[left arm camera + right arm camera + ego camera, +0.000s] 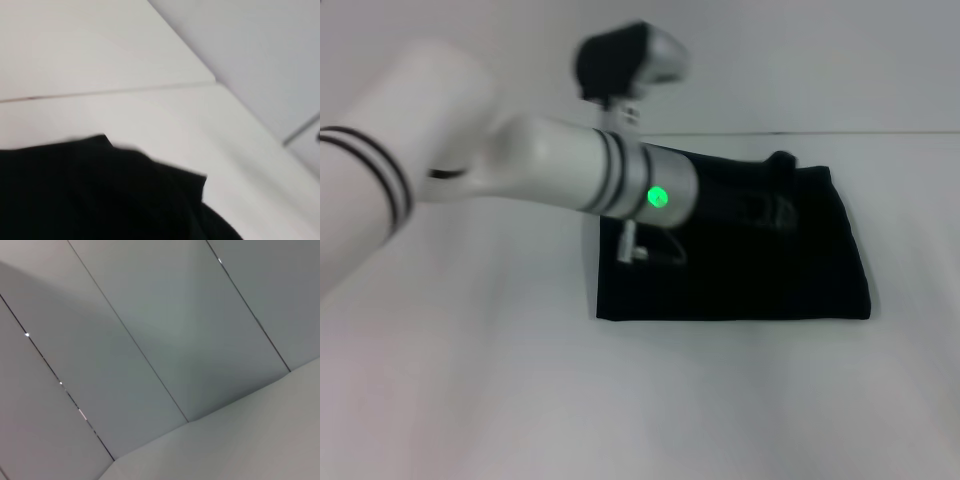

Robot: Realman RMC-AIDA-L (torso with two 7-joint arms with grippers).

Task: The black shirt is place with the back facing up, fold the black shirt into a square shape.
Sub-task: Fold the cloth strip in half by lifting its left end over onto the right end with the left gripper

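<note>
Black shirt (760,270): a dark, roughly rectangular folded mass lying flat on the white tabletop (470,400), right of centre in the head view, with a straight near edge and a slightly flared right edge; its far edge is bunched into a raised ridge near the top right. No lettering shows on the exposed surface. My left arm (550,165) enters from the left side of the head view and reaches across to the shirt's upper right part, a green indicator light (658,197) glowing on its wrist section and a thin cable (655,250) looping beneath it. My left claw (765,205) sits over the far portion of the shirt, black against black cloth, so I cannot tell whether its fingers stand apart, together, or clamped on fabric. The left wrist view shows the black shirt (100,195) filling the lower part of the picture, its edge uneven and stepped against the white tabletop (125,60), with a seam line crossing that surface and a pale wall (260,50) beyond the edge. My right claw appears in no view; the right wrist view shows only grey wall panels (150,330) divided by dark seams and a pale flat surface (250,440) at the lower corner, well apart from the shirt.
</note>
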